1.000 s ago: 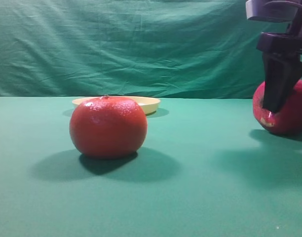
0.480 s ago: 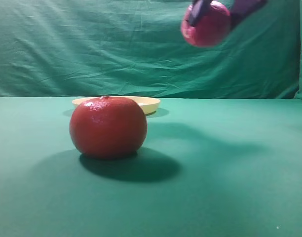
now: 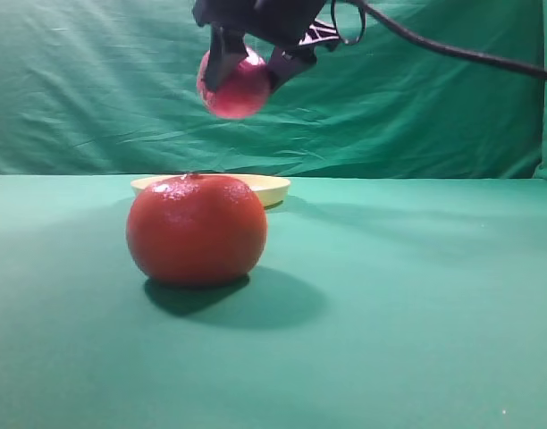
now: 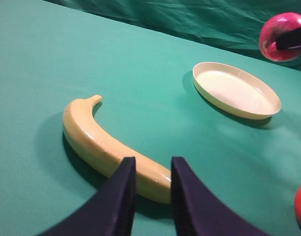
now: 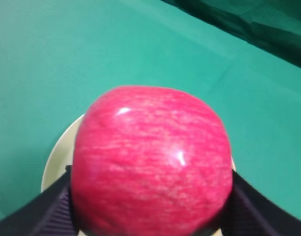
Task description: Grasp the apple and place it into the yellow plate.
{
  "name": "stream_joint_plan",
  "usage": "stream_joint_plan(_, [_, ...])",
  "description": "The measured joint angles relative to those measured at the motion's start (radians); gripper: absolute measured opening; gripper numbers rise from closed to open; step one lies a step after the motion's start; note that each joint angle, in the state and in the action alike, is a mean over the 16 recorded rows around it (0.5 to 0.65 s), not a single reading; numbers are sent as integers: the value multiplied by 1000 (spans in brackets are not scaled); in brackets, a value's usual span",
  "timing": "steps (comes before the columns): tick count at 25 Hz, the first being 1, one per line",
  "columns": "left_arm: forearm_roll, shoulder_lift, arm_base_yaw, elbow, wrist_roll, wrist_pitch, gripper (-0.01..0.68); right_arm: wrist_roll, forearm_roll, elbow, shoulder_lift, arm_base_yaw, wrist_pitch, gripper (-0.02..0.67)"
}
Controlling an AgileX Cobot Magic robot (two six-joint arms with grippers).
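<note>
The right gripper (image 3: pixel 248 64) hangs high in the air with the apple (image 3: pixel 234 86) clamped between its dark fingers, one on each side of the fruit. The apple is clear of the green surface (image 3: pixel 408 295), well above it, and in the right wrist view the glossy crimson fruit (image 5: pixel 151 160) fills most of the picture, with the pale rim of the yellow plate (image 5: pixel 54 157) showing underneath it on the left. From the front, the yellow plate (image 3: pixel 272 189) sits flat toward the back of the surface, half hidden behind a glossy red round fruit (image 3: pixel 197 230) that stands nearer to me.

Over on the other side, the left gripper (image 4: pixel 149 196) is low and holds nothing; its two dark fingers stand a little apart, just above a yellow banana (image 4: pixel 99 142) lying on the surface. In that view the yellow plate (image 4: pixel 236 89) lies beyond the banana, well apart from it, and the held apple (image 4: pixel 282 35) shows at the upper right edge.
</note>
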Motion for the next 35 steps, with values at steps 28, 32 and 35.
stream_joint_plan(28, [0,0,0,0,0,0,157,120,-172,60,-641,0,528,0])
stream_joint_plan(32, [0,0,0,0,0,0,157,150,-172,176,-774,0,515,0])
stream_joint_plan(35, [0,0,0,0,0,0,157,160,-170,301,-884,0,465,0])
